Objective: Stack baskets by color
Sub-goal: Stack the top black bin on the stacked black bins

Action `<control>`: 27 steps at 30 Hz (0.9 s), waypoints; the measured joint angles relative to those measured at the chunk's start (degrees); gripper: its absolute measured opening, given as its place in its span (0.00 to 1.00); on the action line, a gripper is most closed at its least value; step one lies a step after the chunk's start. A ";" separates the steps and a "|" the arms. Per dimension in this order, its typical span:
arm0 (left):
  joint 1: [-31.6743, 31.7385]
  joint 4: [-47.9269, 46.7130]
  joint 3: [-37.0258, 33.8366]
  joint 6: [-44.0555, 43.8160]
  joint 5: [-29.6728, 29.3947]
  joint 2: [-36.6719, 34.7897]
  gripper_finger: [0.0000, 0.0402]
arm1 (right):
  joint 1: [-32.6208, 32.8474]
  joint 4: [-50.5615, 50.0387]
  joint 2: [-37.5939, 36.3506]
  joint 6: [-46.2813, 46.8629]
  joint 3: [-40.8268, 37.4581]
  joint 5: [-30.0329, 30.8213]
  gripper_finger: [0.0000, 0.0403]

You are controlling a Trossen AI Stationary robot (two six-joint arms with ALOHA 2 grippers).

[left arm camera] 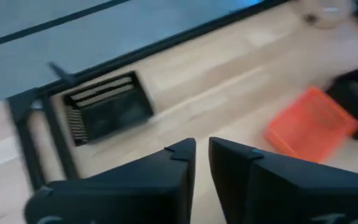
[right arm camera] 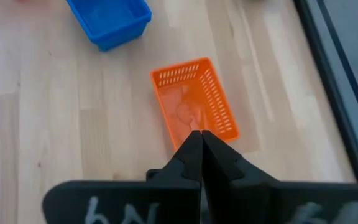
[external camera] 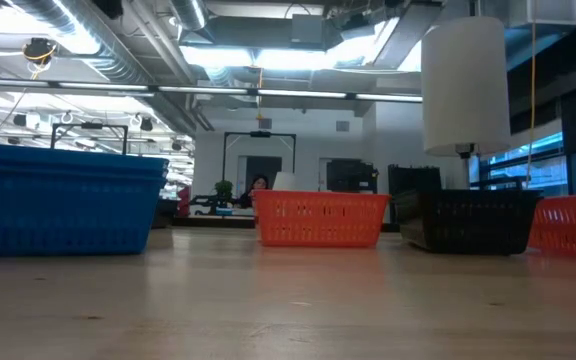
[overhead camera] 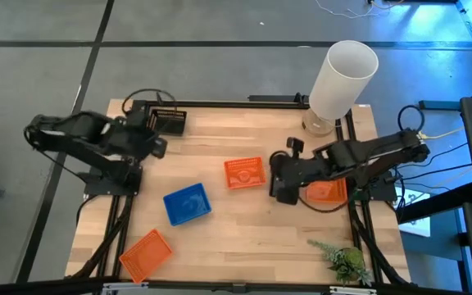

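Note:
Six baskets rest on their bottoms on the wooden table [overhead camera: 244, 238]. A black basket [overhead camera: 166, 121] sits at the far left, an orange basket [overhead camera: 244, 173] in the middle, a blue basket [overhead camera: 187, 203] near it, and a second orange basket [overhead camera: 146, 252] at the near left. A third orange basket [overhead camera: 328, 192] lies partly under the right arm, and a second black basket stands between it and the middle orange one. My right gripper [right arm camera: 201, 140] is shut and hangs above the middle orange basket [right arm camera: 194, 102], clear of it. My left gripper [left arm camera: 202, 155] hovers near the far left black basket [left arm camera: 107, 109], its fingers a narrow gap apart with nothing between them.
A tall white cylinder [overhead camera: 341, 78] stands at the far right corner. A small green plant [overhead camera: 347, 262] lies at the near right edge. A black frame [overhead camera: 220, 102] rims the table. Bare wood shows between the blue basket and the plant. A person [external camera: 258, 185] shows far off in the room.

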 joint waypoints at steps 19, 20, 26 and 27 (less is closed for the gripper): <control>35.10 4.63 -0.08 21.38 18.77 15.82 0.18 | -0.11 -14.28 -0.07 -4.84 18.29 7.46 0.00; 37.11 5.70 -0.08 23.12 20.20 17.00 0.18 | -0.11 -14.34 -0.07 -4.40 18.58 8.04 0.00; 47.81 13.93 -0.08 37.03 30.46 24.82 0.17 | -0.71 -14.76 -0.13 -0.44 18.95 9.82 0.00; 49.18 14.93 -0.08 38.98 32.03 26.33 0.17 | -0.97 -14.85 -0.13 -0.12 18.95 9.84 0.00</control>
